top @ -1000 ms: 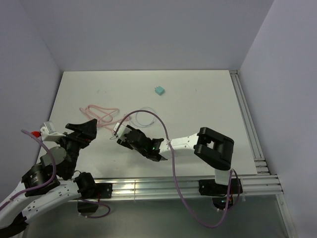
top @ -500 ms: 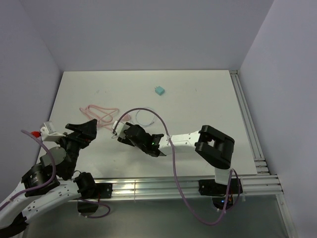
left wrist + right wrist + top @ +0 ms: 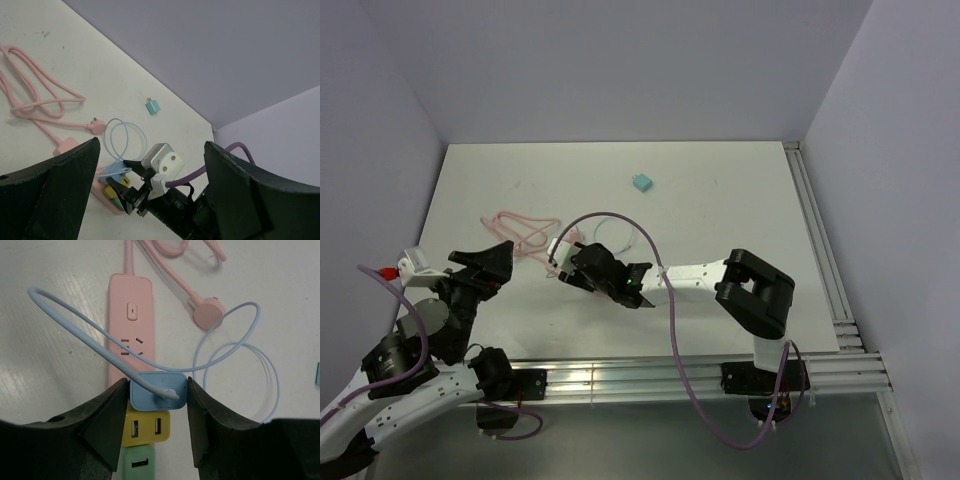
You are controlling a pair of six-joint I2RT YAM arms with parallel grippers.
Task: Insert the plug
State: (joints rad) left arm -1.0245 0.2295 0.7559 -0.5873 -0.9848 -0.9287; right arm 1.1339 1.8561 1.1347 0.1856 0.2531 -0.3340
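Right claw [image 3: 156, 389] gripping blue plug [image 3: 159, 396], white table [image 3: 720, 205], lavender walls [image 3: 620, 70]

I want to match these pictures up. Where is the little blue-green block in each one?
Top view: the block sits alone on the far half of the table, near the middle.
Left wrist: the block is near the centre, beyond the blue cable loop.
Right wrist: only a sliver, which seems to be the block, shows at the right edge.
Shared landmark: the pink cable.
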